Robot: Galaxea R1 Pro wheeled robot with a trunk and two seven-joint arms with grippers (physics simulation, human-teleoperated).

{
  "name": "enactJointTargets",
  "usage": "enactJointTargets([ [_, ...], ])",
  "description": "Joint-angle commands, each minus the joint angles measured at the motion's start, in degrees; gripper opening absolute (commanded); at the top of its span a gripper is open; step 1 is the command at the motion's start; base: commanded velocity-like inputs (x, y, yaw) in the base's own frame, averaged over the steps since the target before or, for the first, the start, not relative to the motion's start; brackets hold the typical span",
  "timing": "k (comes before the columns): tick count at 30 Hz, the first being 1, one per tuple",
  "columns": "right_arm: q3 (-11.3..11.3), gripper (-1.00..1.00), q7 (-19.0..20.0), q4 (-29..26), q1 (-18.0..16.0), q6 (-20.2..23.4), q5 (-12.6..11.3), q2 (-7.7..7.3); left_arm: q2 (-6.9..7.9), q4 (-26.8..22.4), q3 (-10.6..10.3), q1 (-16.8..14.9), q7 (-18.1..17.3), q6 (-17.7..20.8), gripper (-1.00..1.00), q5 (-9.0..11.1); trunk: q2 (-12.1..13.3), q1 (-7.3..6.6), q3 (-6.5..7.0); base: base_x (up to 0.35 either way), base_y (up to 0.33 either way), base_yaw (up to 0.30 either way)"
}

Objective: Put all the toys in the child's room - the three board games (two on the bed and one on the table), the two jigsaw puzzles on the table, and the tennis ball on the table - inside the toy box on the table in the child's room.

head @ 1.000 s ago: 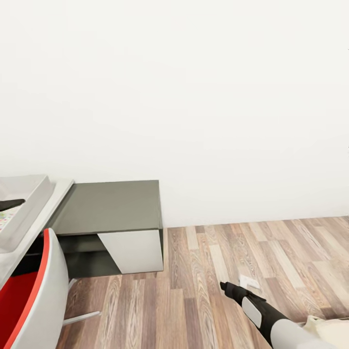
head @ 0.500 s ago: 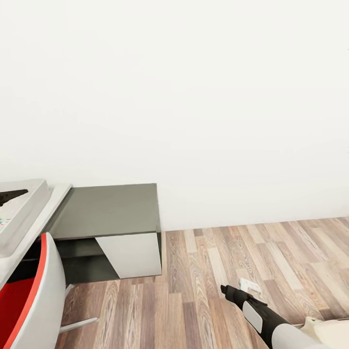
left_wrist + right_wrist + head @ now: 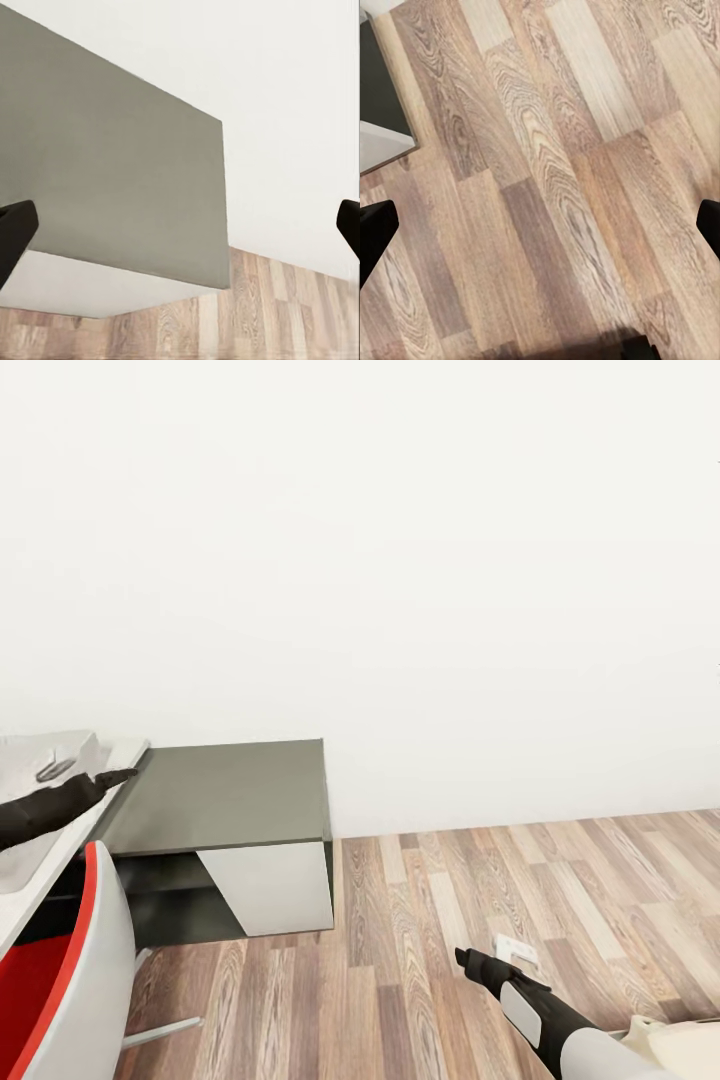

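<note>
Both grippers spread, empty: left gripper (image 3: 118,775) now raised clear of toy box (image 3: 30,760) toward table (image 3: 225,792) dark section; right gripper (image 3: 468,958) low over floor (image 3: 420,920).

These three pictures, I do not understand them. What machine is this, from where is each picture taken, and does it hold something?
It is a simulated wheeled robot with two arms, each ending in a two-finger gripper.

The large picture comes from a camera on its head. The left gripper reaches over the edge of the light-grey table, beside the grey toy box. The table's lower dark-grey section stands against a white wall. A red and white chair is in front. The right gripper hangs low over the wood floor.

The two small pictures come from cameras near each gripper. The dark shapes at their edges are the fingers, wide apart. Both grippers are open and hold nothing. The dark-grey section is bare.
</note>
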Motion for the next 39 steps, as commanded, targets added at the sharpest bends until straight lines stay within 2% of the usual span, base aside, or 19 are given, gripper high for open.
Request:
enactJointTargets([
  [1, 0.42, 1.00, -0.05, -0.07, 0.00, 0.17, -0.48, -0.06, -1.92, -0.07, -1.18, -0.43, 0.65, 0.30, 1.00, 0.60, -0.12, 0.03, -0.10, 0.000, 0.000, 0.000],
  [2, 0.39, 1.00, -0.05, -0.06, 0.01, 0.15, -0.51, -0.06, -3.46, -0.08, -2.42, -0.72, 0.68, 0.34, 1.00, 0.61, -0.12, 0.03, -0.10, 0.000, 0.000, 0.000],
  [3, 0.38, 1.00, -0.05, -0.06, 0.02, 0.15, -0.52, -0.06, -4.03, -0.09, -3.00, -0.83, 0.69, 0.37, 1.00, 0.62, -0.12, 0.03, -0.10, 0.000, 0.000, 0.000],
  [6, 0.36, 1.00, -0.05, -0.05, 0.07, -0.13, -0.55, -0.06, -5.34, -0.10, -4.79, -1.10, 0.53, 0.46, 1.00, 0.63, -0.12, 0.03, -0.10, 0.000, 0.000, 0.000],
  [9, 0.35, 1.00, -0.05, -0.05, 0.11, -1.11, -0.59, -0.06, -5.91, -0.10, -5.67, -1.21, 0.37, 0.51, 1.00, 0.63, -0.12, 0.03, -0.10, 0.000, 0.000, 0.000],
  [20, 0.34, 1.00, -0.05, -0.05, 0.13, -2.43, -0.65, -0.06, -6.63, -0.16, -7.21, -1.28, 0.35, 0.54, 1.00, 0.64, -0.12, 0.03, -0.02, -0.007, 0.000, -0.015],
  [28, 0.34, 1.00, -0.05, -0.05, 0.13, -2.50, -0.65, -0.06, -6.66, -0.18, -7.63, -1.28, 0.30, 0.49, 1.00, 0.64, -0.12, 0.03, 0.23, -0.192, 0.000, -0.079],
  [35, 0.34, 1.00, -0.05, -0.05, 0.13, -2.51, -0.65, 0.00, -6.73, -0.15, -7.86, -1.28, 0.36, 0.49, 1.00, 0.64, -0.12, 0.03, 0.26, -0.047, -0.003, -0.010],
  [39, 0.34, 1.00, -0.05, -0.05, 0.13, -2.51, -0.65, 0.01, -6.75, -0.13, -8.58, -1.28, 0.49, 0.47, 1.00, 0.64, -0.12, 0.03, 0.26, -0.163, -0.081, -0.002],
])
